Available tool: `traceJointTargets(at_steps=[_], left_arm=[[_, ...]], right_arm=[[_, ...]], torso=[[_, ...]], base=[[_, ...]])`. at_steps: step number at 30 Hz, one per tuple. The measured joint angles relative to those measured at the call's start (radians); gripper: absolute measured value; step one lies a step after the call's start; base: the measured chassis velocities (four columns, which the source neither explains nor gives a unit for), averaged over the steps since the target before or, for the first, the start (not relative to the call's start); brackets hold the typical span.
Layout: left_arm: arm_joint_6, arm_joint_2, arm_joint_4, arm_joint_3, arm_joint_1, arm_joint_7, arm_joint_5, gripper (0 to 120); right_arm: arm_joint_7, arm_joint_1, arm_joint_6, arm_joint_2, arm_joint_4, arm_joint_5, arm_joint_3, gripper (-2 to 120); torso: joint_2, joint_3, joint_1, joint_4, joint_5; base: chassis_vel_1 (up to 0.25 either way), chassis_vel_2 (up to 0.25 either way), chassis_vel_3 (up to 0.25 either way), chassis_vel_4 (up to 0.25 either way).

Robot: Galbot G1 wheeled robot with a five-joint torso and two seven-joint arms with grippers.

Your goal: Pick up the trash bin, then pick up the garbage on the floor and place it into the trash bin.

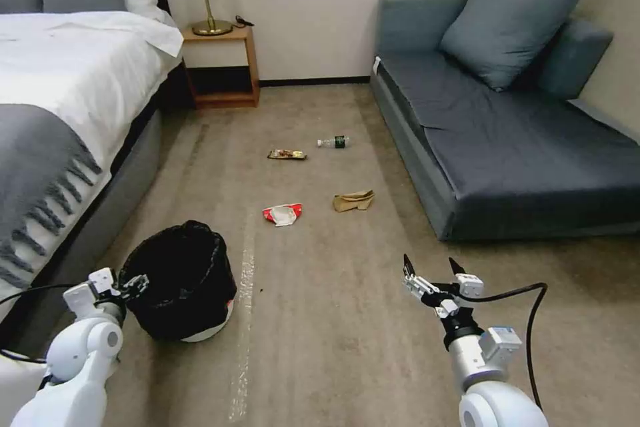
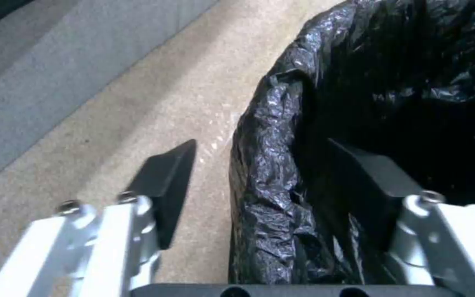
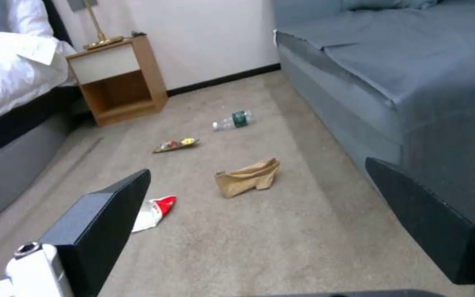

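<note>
The trash bin (image 1: 180, 280), lined with a crinkly black bag (image 2: 270, 173), stands on the carpet beside the bed. My left gripper (image 1: 133, 284) is open at the bin's near-left rim. In the left wrist view one finger (image 2: 166, 185) is outside the rim and the other (image 2: 369, 181) is inside it. The garbage lies farther out on the floor: a red-and-white wrapper (image 1: 283, 214), a brown paper bag (image 1: 353, 200), a flat snack wrapper (image 1: 287, 155) and a clear bottle (image 1: 335, 141). My right gripper (image 1: 432, 268) hovers open above the carpet, short of the garbage, holding nothing.
A bed (image 1: 60, 113) runs along the left and a grey-blue sofa (image 1: 507, 147) along the right. A wooden nightstand (image 1: 220, 67) with a lamp stands at the far wall. Open carpet lies between bed and sofa. A black cable (image 1: 530, 320) loops off my right wrist.
</note>
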Motion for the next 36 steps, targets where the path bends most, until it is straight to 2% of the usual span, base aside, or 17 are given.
traceJointTargets(at_steps=[3,6,9,10,14,25,27,30,32,35,36], left_arm=[[-0.002,-0.005,-0.002,0.0,0.004,0.008,-0.004,43],[-0.003,-0.008,-0.005,-0.001,0.006,0.01,-0.026,37],[0.005,-0.012,-0.014,-0.004,0.013,0.006,-0.075,22],[0.005,-0.012,-0.014,-0.004,0.013,0.006,-0.075,22],[-0.005,-0.022,-0.024,-0.01,0.027,0.006,-0.083,8],[-0.088,-0.038,-0.079,-0.011,0.04,-0.026,-0.054,7],[-0.122,-0.04,-0.104,-0.014,0.045,-0.027,-0.013,7],[-0.153,-0.042,-0.149,-0.021,0.059,-0.028,0.025,7],[-0.162,-0.043,-0.159,-0.021,0.063,-0.027,0.037,7],[-0.207,-0.047,-0.213,-0.025,0.084,-0.014,0.115,7],[-0.207,-0.047,-0.213,-0.025,0.084,-0.014,0.115,7]], right_arm=[[0.0,0.005,-0.003,-0.004,-0.001,0.004,-0.006,100],[0.0,0.007,-0.005,-0.006,-0.004,0.008,-0.009,100],[0.0,0.015,-0.012,-0.009,-0.006,0.019,-0.004,100],[0.0,0.015,-0.012,-0.009,-0.006,0.019,-0.004,100],[0.001,0.036,-0.032,-0.021,-0.007,0.06,0.033,100],[-0.025,0.039,-0.021,-0.028,-0.007,0.098,0.042,100],[-0.034,0.04,-0.013,-0.026,-0.007,0.1,0.037,100],[-0.044,0.043,-0.003,-0.024,-0.007,0.105,0.031,100],[-0.045,0.043,-0.002,-0.024,-0.007,0.106,0.03,100],[-0.048,0.044,0.002,-0.021,-0.012,0.106,0.027,100],[-0.048,0.044,0.002,-0.021,-0.012,0.106,0.027,100]], torso=[[0.0,0.0,0.0,0.0001,-0.0003],[0.0,0.0,0.0,0.0001,-0.0006],[0.0,0.0,0.0,0.0001,-0.0004],[0.0,0.0,0.0,0.0001,-0.0004],[0.0,0.0,0.0,0.0002,-0.0008],[0.0,0.001,0.0,-0.0008,-0.0037],[0.0,0.0,0.0,-0.001,-0.0027],[0.0,0.0,0.0,0.0,-0.0021],[0.0,0.0,0.0,-0.0001,-0.0022],[0.0,0.0,0.0,-0.0005,-0.0012],[0.0,0.0,0.0,-0.0005,-0.0012]], base=[[0.0,0.0,0.0,0.0],[0.0,0.0,0.0,0.0],[0.0,0.0,0.0,0.0],[0.0,0.0,0.0,0.0],[0.0,0.0,0.0,0.0],[0.0,0.0,0.0,0.0],[0.0,0.0,0.0,0.0],[0.0,0.0,0.0,0.0],[0.0,0.0,0.0,0.0],[0.0,0.0,0.0,0.0],[0.0,0.0,0.0,0.0]])
